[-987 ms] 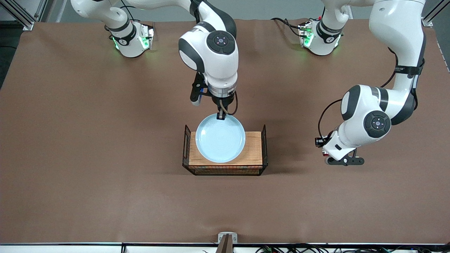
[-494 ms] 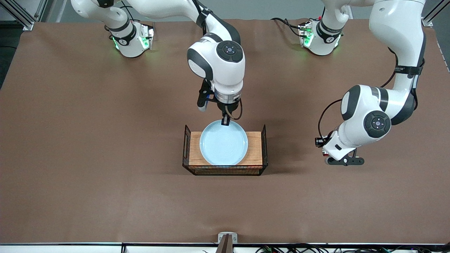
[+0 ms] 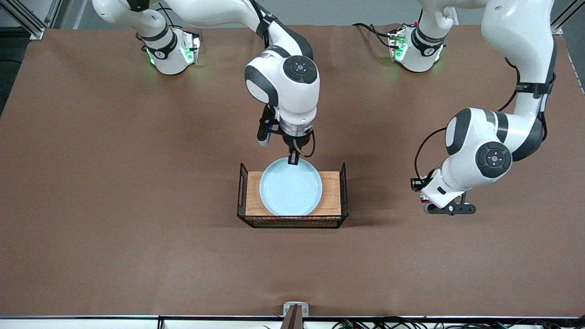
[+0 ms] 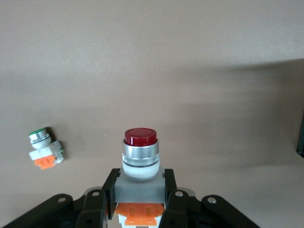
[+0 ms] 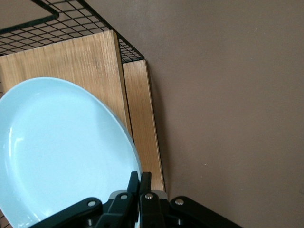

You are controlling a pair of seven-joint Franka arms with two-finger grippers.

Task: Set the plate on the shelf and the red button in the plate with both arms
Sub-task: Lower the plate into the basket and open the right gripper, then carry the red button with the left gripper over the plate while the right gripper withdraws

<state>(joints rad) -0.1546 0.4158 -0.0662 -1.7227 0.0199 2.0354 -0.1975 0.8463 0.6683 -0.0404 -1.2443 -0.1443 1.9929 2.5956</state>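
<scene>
The wire basket with its wooden floor sits in the middle of the table and serves as the landmark here. The pale blue plate lies over the wooden floor inside the basket, its rim reaching past the board's edge on the side farther from the front camera. The right pincer is at that rim, above the basket's farther edge, its fingers pressed together on the plate's rim; the right wrist view shows the two fingers pinching the thin edge of the plate, with the board and the black wire wall beside it.

Toward the left arm's end of the table from the basket, well apart from it, the left pincer hangs well above the bare table. In the left wrist view its fingers clamp the white body of the red button, the dark red cap pointing away from the pincer and an orange block showing between the fingers. A second small button with a green cap lies tipped on the table near it.

The table is covered in plain brown cloth.
</scene>
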